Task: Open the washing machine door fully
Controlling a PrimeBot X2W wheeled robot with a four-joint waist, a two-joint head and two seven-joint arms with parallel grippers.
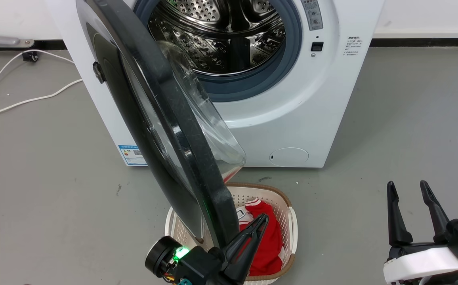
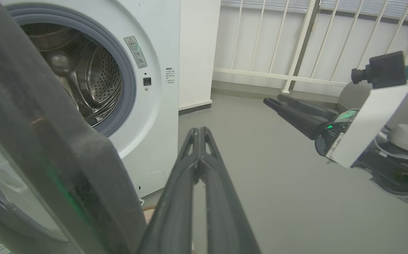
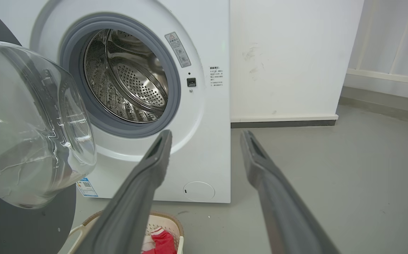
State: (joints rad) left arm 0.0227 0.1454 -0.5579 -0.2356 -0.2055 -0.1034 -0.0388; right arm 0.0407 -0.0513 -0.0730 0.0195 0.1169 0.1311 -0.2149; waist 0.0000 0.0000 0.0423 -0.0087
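Round washing machine door (image 1: 181,134), glossy black rim round a clear glass bowl, stood roughly square to the front of the white washing machine (image 1: 292,126), not yet fully back. The left gripper (image 1: 264,219), fingers pressed together and clasping nothing, lay against the rim's drum-facing side, we judged to push it wider. The right gripper (image 1: 406,186) hung spread and empty, well right of the machine, clear of the swing.

Left pincer (image 2: 198,131) seemingly closed, right pincer (image 3: 207,135) agape.

washing machine door (image 1: 187,134) cut off, basket (image 1: 278,200) half hidden
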